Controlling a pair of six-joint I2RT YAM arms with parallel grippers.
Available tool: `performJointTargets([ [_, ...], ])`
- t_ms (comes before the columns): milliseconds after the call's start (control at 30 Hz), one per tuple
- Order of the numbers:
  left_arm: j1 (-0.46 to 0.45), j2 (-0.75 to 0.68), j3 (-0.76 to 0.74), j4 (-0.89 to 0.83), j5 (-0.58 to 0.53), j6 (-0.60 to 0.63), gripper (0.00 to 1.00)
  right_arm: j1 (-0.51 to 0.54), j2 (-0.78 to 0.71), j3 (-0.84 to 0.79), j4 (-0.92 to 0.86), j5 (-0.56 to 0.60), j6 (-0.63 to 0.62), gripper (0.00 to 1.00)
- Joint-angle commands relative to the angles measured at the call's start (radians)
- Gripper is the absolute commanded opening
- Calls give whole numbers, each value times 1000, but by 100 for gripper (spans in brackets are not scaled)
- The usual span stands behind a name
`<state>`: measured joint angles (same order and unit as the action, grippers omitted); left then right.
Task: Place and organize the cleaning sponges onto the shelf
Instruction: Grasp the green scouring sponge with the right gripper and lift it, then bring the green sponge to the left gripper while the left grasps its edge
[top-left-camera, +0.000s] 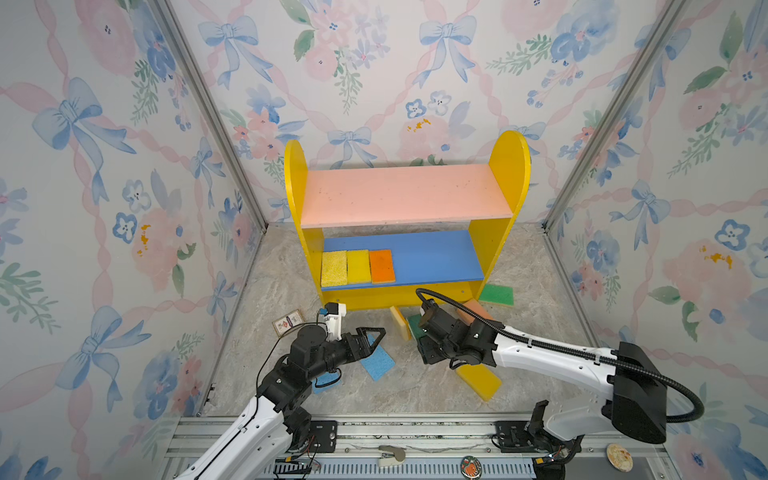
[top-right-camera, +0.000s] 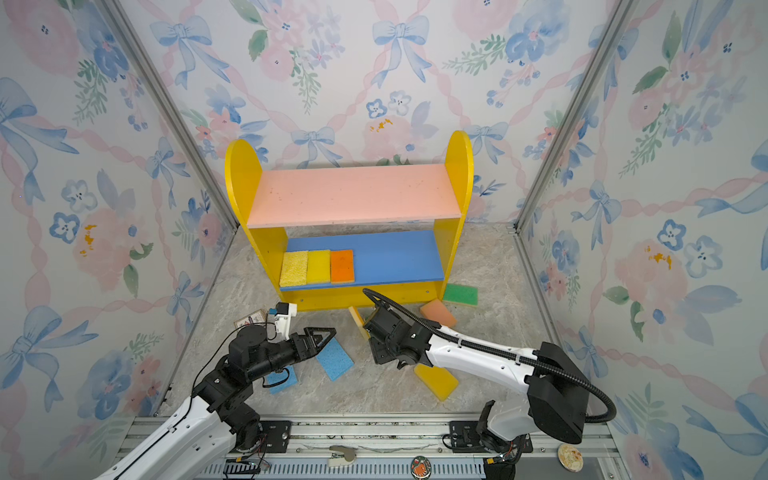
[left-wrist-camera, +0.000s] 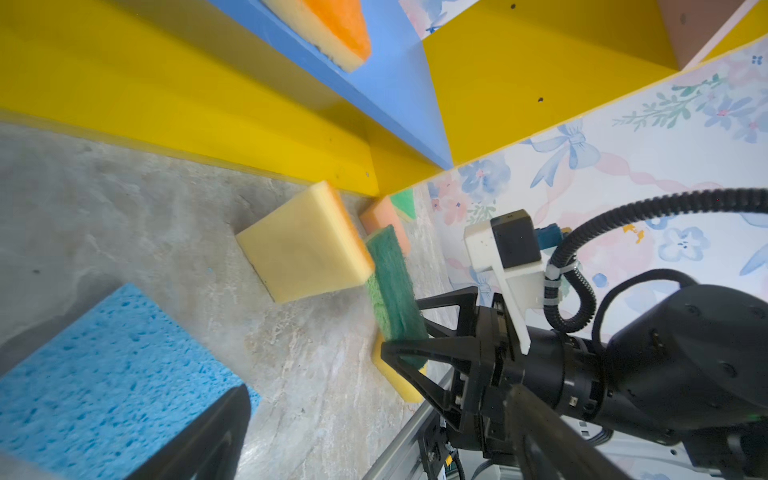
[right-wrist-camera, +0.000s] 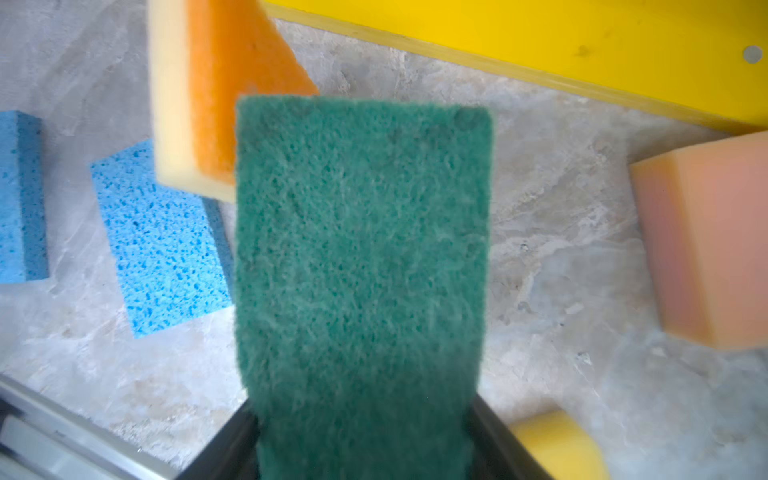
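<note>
Fuzzy rect dk-green sponge, pinched in R gripper

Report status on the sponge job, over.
Left gripper open over light blue sponge. Right gripper shut on dark green sponge. Three sponges rowed on shelf's blue board. Orange-faced sponge stands on edge close beside the held one.

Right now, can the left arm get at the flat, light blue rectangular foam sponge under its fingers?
Probably yes: the left fingers stand open well above the light blue sponge, which lies flat with nothing on it.
</note>
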<state>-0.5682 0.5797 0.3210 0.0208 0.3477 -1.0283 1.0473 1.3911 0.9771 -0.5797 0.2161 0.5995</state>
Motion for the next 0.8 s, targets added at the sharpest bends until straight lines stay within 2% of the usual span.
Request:
performJointTargets([
  [0,-58,46,-17,188,-39,-69,98,30,-57,12,-37,19,8,66],
  [167,-96,100,-46,334,-44,-121,98,43,-99,39,-37,-5,-8,66],
  [367,-142,166,-19,354,-71,-99,98,64,-117,41,41,-72,-23,66],
  [667,-150,214,-40,419,-98,-131,81,112,-91,100,70,-95,-57,66],
  [767,-151,231,-47,462,-93,-145,71,115,-74,108,94,-115,-58,66],
])
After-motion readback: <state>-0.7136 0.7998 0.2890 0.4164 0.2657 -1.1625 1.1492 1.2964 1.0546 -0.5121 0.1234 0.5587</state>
